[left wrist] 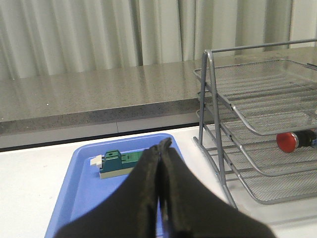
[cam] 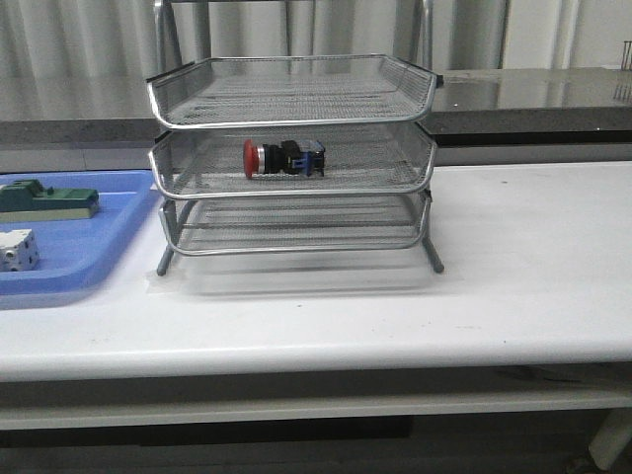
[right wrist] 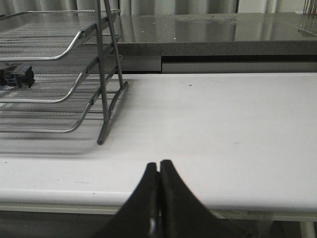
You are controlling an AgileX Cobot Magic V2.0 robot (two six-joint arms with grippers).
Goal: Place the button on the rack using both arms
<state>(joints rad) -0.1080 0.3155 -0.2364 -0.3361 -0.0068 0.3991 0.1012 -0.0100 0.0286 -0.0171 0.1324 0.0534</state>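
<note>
The button (cam: 283, 158), red-headed with a black-and-blue body, lies on its side in the middle tier of the silver wire rack (cam: 292, 111). Its red head shows in the left wrist view as the button (left wrist: 290, 141), and its dark rear end in the right wrist view as the button (right wrist: 16, 77). My left gripper (left wrist: 162, 148) is shut with nothing in it, hanging over the blue tray, left of the rack (left wrist: 257, 129). My right gripper (right wrist: 159, 166) is shut and empty above the table's front edge, right of the rack (right wrist: 59, 74). Neither arm appears in the front view.
A blue plastic tray (cam: 69, 262) sits left of the rack, holding a green block (cam: 47, 200) and a white cube (cam: 18, 250). The green block (left wrist: 119, 161) also shows in the left wrist view. A grey counter (cam: 533, 94) runs behind the white table (cam: 513, 257).
</note>
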